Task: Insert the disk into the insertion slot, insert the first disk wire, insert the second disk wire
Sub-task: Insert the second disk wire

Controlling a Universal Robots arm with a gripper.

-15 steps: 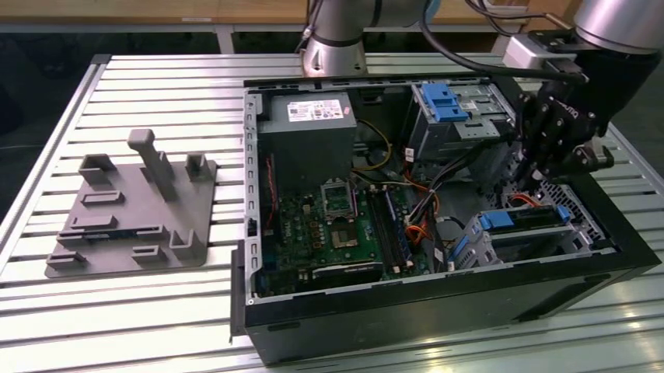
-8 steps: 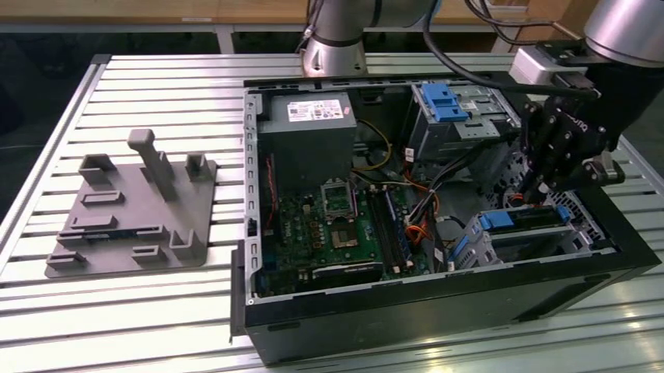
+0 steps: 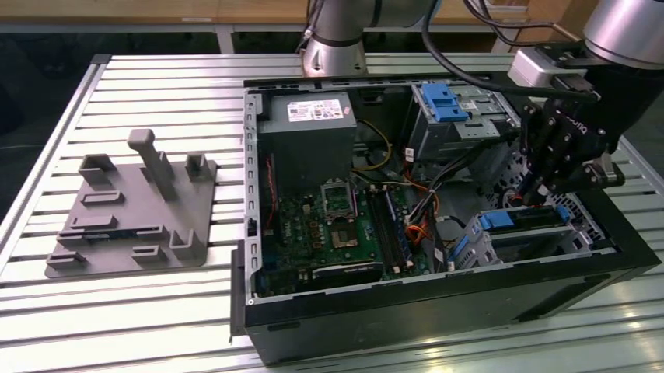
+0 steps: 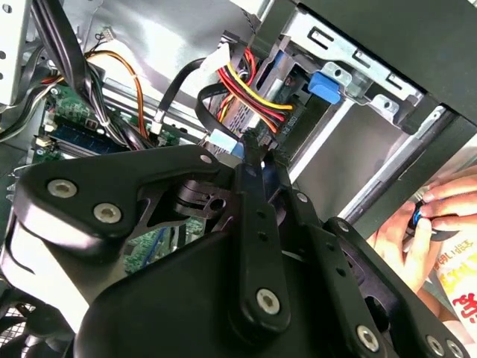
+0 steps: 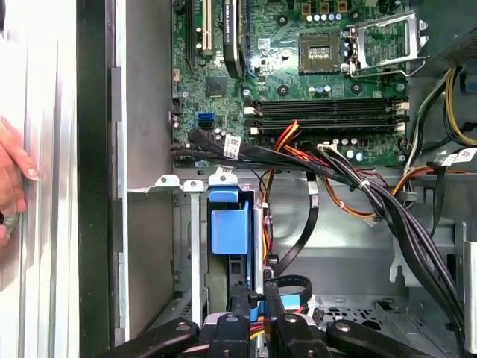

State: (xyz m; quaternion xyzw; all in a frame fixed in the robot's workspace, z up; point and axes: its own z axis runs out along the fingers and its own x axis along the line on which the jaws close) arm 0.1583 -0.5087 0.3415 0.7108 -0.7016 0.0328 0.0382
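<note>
Well, the fingers (image 5: 238, 298) pinch a blue-tipped disk wire (image 5: 254, 300) right beside the disk (image 5: 227, 231), seated in the insertion slot (image 5: 195, 253) (loose cables (image 5: 358, 186) crowd it); a tilted plug could jam

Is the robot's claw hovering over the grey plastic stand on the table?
No, the gripper reaches into the open computer case at the exterior view's right, well apart from the grey stand lying at its left.
</note>
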